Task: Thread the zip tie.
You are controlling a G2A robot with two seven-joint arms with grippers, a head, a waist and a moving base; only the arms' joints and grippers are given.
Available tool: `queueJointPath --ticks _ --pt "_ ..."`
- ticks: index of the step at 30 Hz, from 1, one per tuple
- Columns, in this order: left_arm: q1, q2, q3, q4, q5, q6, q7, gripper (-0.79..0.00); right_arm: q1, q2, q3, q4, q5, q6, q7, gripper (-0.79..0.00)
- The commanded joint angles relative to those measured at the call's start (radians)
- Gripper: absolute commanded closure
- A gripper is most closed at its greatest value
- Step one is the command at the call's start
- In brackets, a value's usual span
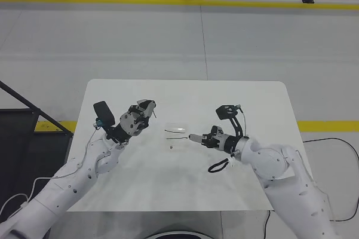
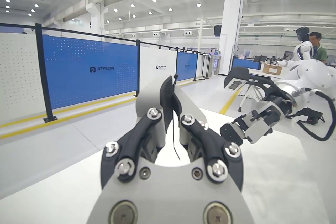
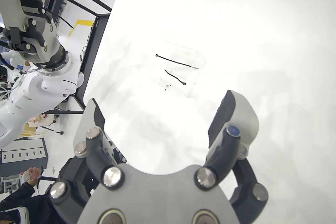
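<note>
Left gripper [image 2: 172, 93] clenched on one tie [image 2: 173, 135], held above table [image 1: 239, 185]. Right gripper [image 3: 162, 105] released (jaws wide), hovering above two loose ties [image 3: 176, 61] mid-table.

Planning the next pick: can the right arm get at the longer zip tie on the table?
Probably yes: the right gripper is open and empty, the longer zip tie lies just ahead with nothing between, and the left gripper is off to one side.
</note>
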Motion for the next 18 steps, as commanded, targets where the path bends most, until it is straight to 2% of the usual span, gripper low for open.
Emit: queueJointPath --ticks 1,5,10,12,13,15,18 --pt "0.000 0.000 0.000 0.000 0.000 0.000 0.000 0.000 -0.003 -0.002 -0.010 0.011 -0.009 0.017 -0.020 -0.785" --pt "0.014 -0.003 -0.017 -0.014 -0.012 0.034 -0.029 0.000 0.046 -0.010 -0.045 0.066 -0.011 0.067 0.048 -0.785" --pt "0.034 -0.010 -0.048 -0.026 -0.016 0.053 -0.055 0.000 0.147 -0.036 -0.133 0.170 0.003 0.127 0.075 -0.785" --pt "0.037 -0.012 -0.052 -0.028 -0.012 0.055 -0.057 0.000 0.186 -0.050 -0.162 0.223 0.033 0.136 0.074 -0.606" --pt "0.037 -0.012 -0.052 -0.028 -0.012 0.055 -0.057 0.000 0.205 -0.056 -0.176 0.250 0.045 0.135 0.077 -0.480" --pt "0.037 -0.012 -0.052 -0.028 -0.012 0.055 -0.057 0.000 0.238 -0.068 -0.203 0.301 0.068 0.134 0.082 -0.332" --pt "0.037 -0.012 -0.052 -0.028 -0.012 0.055 -0.057 0.000 0.277 -0.084 -0.240 0.361 0.083 0.134 0.080 -0.305"
